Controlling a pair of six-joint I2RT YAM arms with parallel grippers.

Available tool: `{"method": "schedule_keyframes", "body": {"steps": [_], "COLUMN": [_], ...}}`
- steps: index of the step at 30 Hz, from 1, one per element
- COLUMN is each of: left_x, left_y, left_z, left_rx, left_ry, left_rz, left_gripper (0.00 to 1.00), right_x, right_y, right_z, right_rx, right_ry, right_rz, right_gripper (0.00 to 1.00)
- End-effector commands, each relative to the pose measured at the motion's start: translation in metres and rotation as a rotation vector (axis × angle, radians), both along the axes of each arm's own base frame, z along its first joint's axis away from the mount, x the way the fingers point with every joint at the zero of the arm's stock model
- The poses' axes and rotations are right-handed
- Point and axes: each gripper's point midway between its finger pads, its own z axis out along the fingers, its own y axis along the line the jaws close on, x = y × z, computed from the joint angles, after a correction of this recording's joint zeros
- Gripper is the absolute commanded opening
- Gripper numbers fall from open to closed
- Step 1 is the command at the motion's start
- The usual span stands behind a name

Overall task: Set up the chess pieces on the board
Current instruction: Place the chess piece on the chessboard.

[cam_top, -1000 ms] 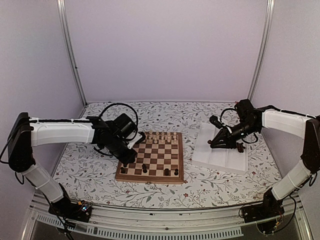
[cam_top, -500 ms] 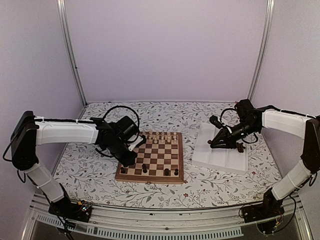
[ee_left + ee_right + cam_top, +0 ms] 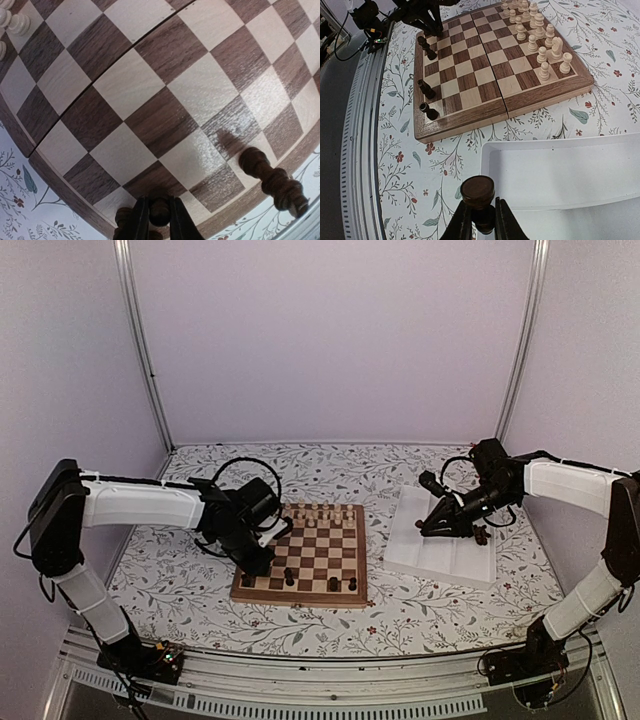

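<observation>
The board point(image 3: 318, 562) lies in the middle of the table. Four dark chess pieces point(image 3: 289, 576) stand along its near edge, and cream pieces point(image 3: 320, 515) fill its far rows. My left gripper point(image 3: 256, 564) is low over the board's near-left corner, shut on the head of a dark piece point(image 3: 160, 212) that stands on the board point(image 3: 150, 100). A second dark piece point(image 3: 122, 217) stands just left of it and another point(image 3: 272, 180) to the right. My right gripper point(image 3: 479, 220) is shut on a dark piece point(image 3: 478, 192), held above the left rim of the tray point(image 3: 560, 170).
The white ridged tray point(image 3: 445, 552) lies right of the board, with a few dark pieces point(image 3: 480, 534) in it by the right arm. The tablecloth has a floral print. Metal posts and pale walls enclose the table.
The left arm's elbow and shoulder have shifted right while its gripper stayed over the board's near-left corner. The right arm has not moved.
</observation>
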Motion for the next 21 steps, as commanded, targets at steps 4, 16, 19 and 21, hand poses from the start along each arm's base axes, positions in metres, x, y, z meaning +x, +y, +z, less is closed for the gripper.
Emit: {"method": "schedule_keyframes", "body": {"steps": [4,16,19,21], "left_x": [-0.002,0.019,0.029,0.033], "left_y": [0.001,-0.021,-0.043,-0.064], "left_z": [-0.002,0.055,0.086,0.107], "left_rx": [0.031,-0.088,-0.218,-0.350], "left_ry": [0.010,-0.113,-0.170,-0.189], "left_rz": [-0.015,-0.024,-0.022,-0.020], "left_gripper": [0.22,0.32,0.33,0.34], "right_x": [-0.005,-0.006,-0.006,-0.007], "right_y": [0.001,0.006,0.015,0.024], "right_z": [-0.006,0.004,0.019,0.029], "right_rx": [0.002,0.007,0.017,0.024], "right_ry": [0.020,0.006,-0.021,-0.033], "right_rz": [0.012,0.026,0.052,0.077], "right_gripper": [0.15,0.15,0.15,0.15]}}
